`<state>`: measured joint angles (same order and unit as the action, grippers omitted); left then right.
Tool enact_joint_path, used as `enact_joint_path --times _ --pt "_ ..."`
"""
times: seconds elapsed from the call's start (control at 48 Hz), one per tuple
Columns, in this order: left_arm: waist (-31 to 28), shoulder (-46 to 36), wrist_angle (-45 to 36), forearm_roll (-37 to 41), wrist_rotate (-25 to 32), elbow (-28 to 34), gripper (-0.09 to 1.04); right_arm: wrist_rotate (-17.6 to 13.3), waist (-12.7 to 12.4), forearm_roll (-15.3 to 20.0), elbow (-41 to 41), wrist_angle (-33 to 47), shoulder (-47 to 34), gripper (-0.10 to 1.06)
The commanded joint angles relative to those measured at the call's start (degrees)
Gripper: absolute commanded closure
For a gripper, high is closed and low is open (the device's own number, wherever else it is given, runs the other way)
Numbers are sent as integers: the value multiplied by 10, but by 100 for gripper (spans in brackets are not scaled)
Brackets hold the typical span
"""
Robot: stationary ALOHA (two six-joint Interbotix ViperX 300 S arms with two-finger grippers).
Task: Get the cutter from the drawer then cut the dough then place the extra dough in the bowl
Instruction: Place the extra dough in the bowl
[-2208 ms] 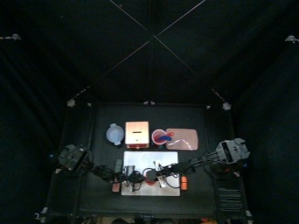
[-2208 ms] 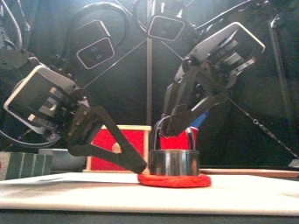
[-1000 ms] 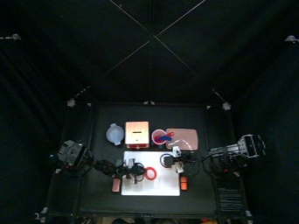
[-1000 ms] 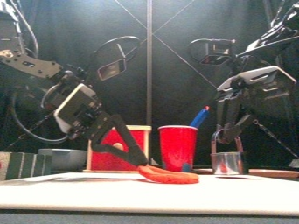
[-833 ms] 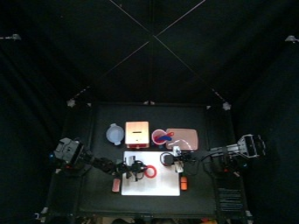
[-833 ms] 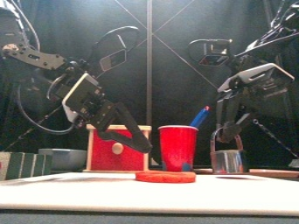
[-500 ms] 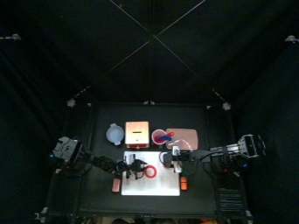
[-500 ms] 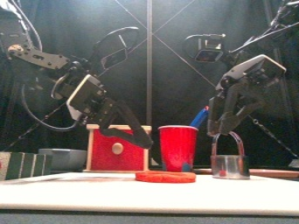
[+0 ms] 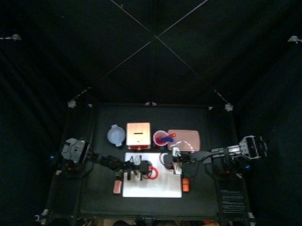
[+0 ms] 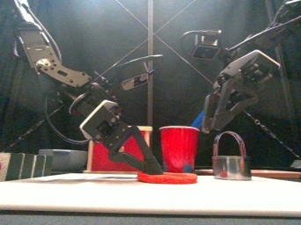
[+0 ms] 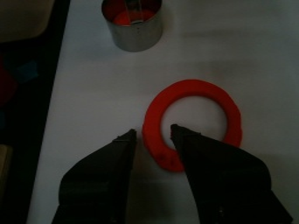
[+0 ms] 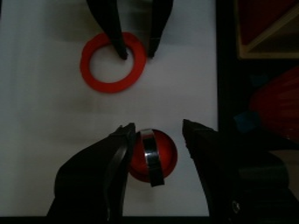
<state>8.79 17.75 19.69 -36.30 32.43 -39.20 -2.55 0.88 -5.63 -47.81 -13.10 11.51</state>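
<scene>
Straddling the dough ring's [image 11: 232,118] rim, left gripper [image 11: 155,133] gapes; right gripper [image 12: 158,129] (jaws parted) hovers over cutter [image 10: 231,167], bare board [image 11: 93,96] between.

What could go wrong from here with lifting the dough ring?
The left end effector straddles only a thin stretch of the dough ring; the soft ring could tear or droop when lifted. The cut disc appears lodged inside the cutter, under the open right end effector, so it may stay stuck there.
</scene>
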Motion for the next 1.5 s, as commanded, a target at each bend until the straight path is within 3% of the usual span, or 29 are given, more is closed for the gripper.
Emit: enact_joint_path --times 0.021,0.125,0.417,0.542,0.708,0.854,0.958,1.021,1.167,1.292,1.5 --pt "-7 -9 -6 0 2 -3 36 2 -3 1 7 4 8 13" --pt "-16 -30 2 10 5 -6 39 1 -3 2 8 4 7 13" --pt "-25 -241 62 54 47 -76 39 1 -4 4 9 3 7 13" --pt "-62 -428 156 43 84 -198 39 1 -4 4 11 3 6 13" --pt "-204 -608 163 -52 84 -365 38 2 -7 1 16 4 1 13" --pt "-282 -573 131 -76 83 -392 34 2 -8 -1 18 4 -5 13" --pt "-283 -503 116 -65 83 -383 9 1 -10 7 18 4 -6 13" --pt "-288 -485 120 -82 81 -378 1 1 -10 11 18 3 -6 13" --pt "-284 -476 108 -171 76 -371 1 1 -10 18 18 0 -5 13" --pt "-283 -478 73 -301 26 -346 1 1 -9 18 25 0 -6 13" --pt "-273 -481 20 -275 12 -330 1 2 -12 14 37 4 -6 13"
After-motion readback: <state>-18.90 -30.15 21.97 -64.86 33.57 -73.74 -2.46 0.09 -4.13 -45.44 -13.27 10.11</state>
